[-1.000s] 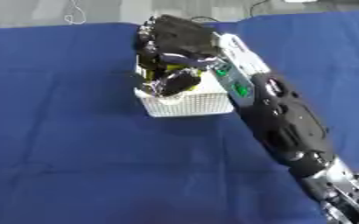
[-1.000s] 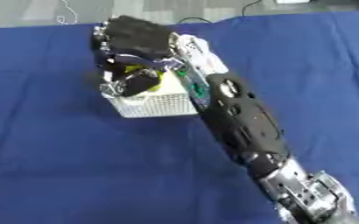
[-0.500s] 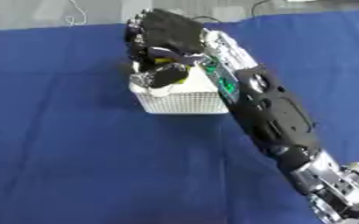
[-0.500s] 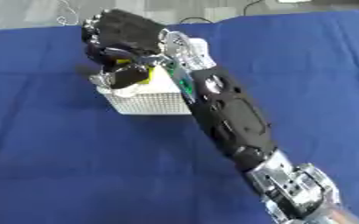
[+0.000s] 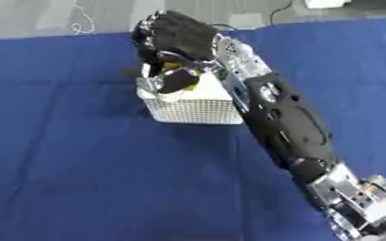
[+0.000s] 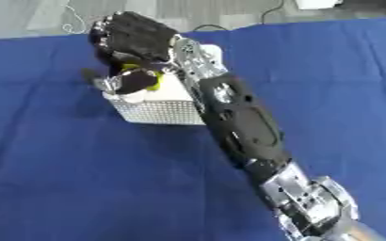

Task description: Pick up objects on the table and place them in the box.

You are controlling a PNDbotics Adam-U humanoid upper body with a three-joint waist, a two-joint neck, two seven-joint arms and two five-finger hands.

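— Where's the right hand (image 5: 173, 35) now?

— Far side of the table, right over the white mesh box (image 5: 198, 109). Its fingers are curled downward over the box's far-left corner, with something yellow and black (image 5: 178, 77) just beneath them. I can't tell whether it's gripping that thing or whether it already lies in the box.

— So what should the driver mind?

— I'd say keep the hand squarely above the opening, let the fingers spread fully, then lift straight up so nothing catches the rim and drags the light box along.

— And the left hand?

— Not visible from here.

— The surroundings?

— A blue cloth (image 5: 73, 164) covers the table, creased in places. Beyond its far edge there's grey floor with a thin cable (image 5: 83, 19) looping across it.
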